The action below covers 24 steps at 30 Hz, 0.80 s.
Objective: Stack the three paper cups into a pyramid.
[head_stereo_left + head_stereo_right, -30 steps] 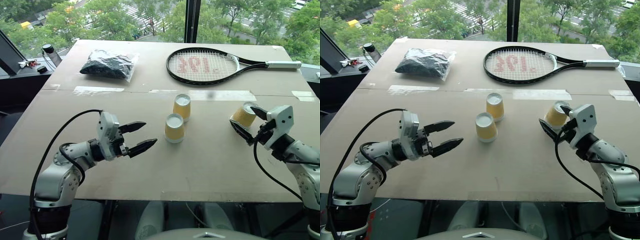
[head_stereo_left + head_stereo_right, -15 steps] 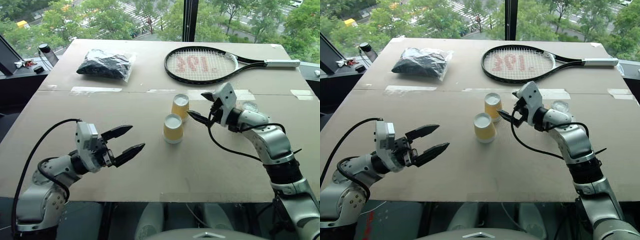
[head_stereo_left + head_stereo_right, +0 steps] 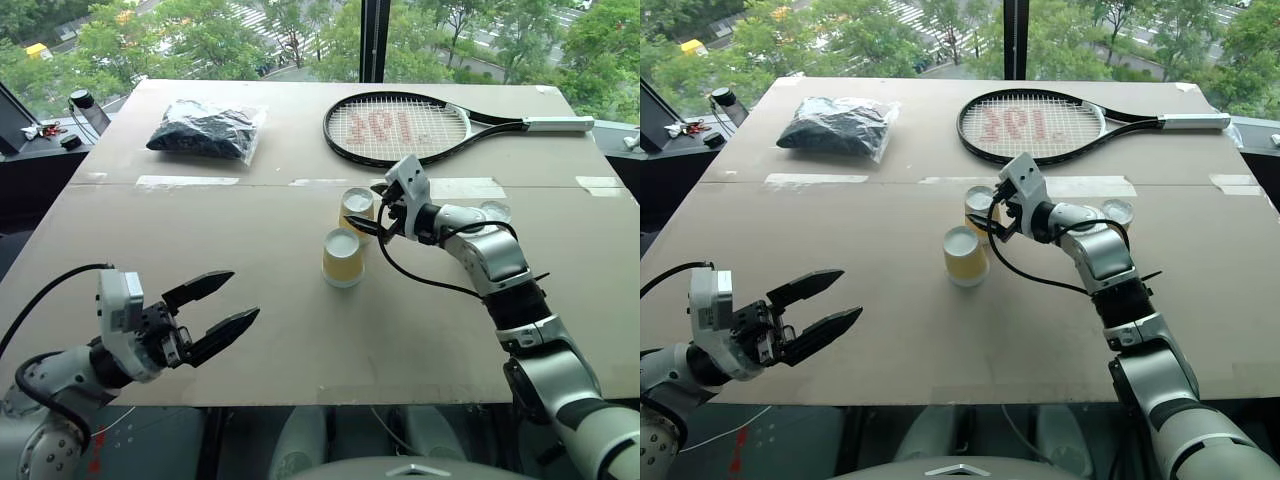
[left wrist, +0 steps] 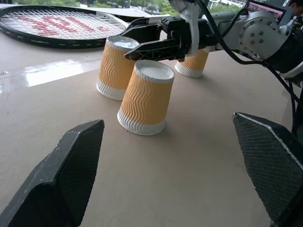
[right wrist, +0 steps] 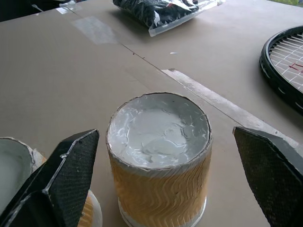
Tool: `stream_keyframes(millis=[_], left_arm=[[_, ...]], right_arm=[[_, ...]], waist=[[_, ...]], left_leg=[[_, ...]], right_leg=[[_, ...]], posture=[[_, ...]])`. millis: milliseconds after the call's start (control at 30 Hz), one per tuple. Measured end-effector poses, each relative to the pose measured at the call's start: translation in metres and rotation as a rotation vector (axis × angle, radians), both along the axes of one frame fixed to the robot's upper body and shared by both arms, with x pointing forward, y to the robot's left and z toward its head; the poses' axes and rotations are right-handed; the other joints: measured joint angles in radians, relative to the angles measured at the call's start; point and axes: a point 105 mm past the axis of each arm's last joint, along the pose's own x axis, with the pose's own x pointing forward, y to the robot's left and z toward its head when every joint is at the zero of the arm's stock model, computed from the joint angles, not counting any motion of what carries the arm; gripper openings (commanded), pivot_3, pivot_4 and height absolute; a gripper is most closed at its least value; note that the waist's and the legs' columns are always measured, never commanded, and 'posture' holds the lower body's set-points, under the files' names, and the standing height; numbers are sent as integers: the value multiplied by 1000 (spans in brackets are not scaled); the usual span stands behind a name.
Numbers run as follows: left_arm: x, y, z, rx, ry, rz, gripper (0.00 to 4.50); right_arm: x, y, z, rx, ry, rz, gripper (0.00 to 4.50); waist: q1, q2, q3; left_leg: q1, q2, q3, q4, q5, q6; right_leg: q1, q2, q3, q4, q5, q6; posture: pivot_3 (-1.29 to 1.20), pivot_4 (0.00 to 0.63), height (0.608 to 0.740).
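Three yellow-orange paper cups stand upside down on the brown table (image 3: 200, 230). The near cup (image 3: 341, 258) and the far cup (image 3: 357, 205) sit close together in the middle. The third cup (image 3: 493, 211) stands apart to the right, partly behind my right arm. My right gripper (image 3: 363, 208) is open, its fingers straddling the top of the far cup (image 5: 160, 156) without touching it. My left gripper (image 3: 226, 303) is open and empty, low near the table's front left, well short of the cups (image 4: 146, 97).
A tennis racket (image 3: 400, 128) lies at the back of the table. A black bag in clear plastic (image 3: 205, 128) lies at the back left. Tape strips (image 3: 185, 182) cross the table's middle seam. Windows rise behind the far edge.
My right gripper has left the third cup at the right and swung left to the far middle cup. My left gripper has drawn back toward the front left, still open.
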Motion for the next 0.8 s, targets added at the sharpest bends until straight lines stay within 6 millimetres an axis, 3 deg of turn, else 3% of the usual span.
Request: stream_keyframes(millis=[67, 167, 233, 433, 567, 700, 800], left_arm=[[-3, 4, 3, 11, -15, 7, 4494], [-5, 5, 4, 8, -21, 0, 4500], [-5, 5, 5, 6, -21, -1, 4500], [-3, 3, 6, -6, -31, -1, 4500], [1, -2, 7, -19, -42, -9, 4500], [6, -11, 9, -18, -88, -26, 4500], [6, -18, 5, -18, -93, -66, 4500]], right_arm=[[4, 3, -1, 2, 5, 2, 4247], [6, 6, -5, 10, 15, 14, 3269], [7, 4, -6, 14, 13, 15, 2354], [10, -6, 2, 10, -27, 16, 2304], [7, -25, 37, 30, -136, 9, 2304], [-19, -57, 79, 25, -243, 21, 2304], [-53, -76, 73, -34, -200, 46, 2304]], waist=[[-1, 0, 0], [-2, 0, 0], [-3, 0, 0], [-4, 0, 0], [-3, 0, 0], [5, 0, 0], [14, -1, -1]], left_leg=[[0, 0, 0, -1, 0, 0], [0, 0, 0, -2, 0, 0], [0, 0, 1, -2, 0, 0], [-1, 0, 2, -3, 0, 0], [-2, 0, 3, -4, 0, 0], [-2, 0, 2, -5, 0, 0], [-3, 0, 3, -7, 0, 0]], right_leg=[[-1, 0, 0, 0, 0, 0], [-1, 0, 0, 0, 0, 0], [-1, 0, 1, 0, 0, 0], [-3, 0, 2, 0, 0, 0], [-5, -1, 2, 0, 0, 0], [-4, -2, 2, -2, 0, 0], [-4, -2, 2, -5, 0, 0]], posture=[[0, 150, 740], [0, 150, 740], [0, 150, 740], [0, 150, 740], [0, 150, 740], [0, 150, 740], [0, 150, 740]])
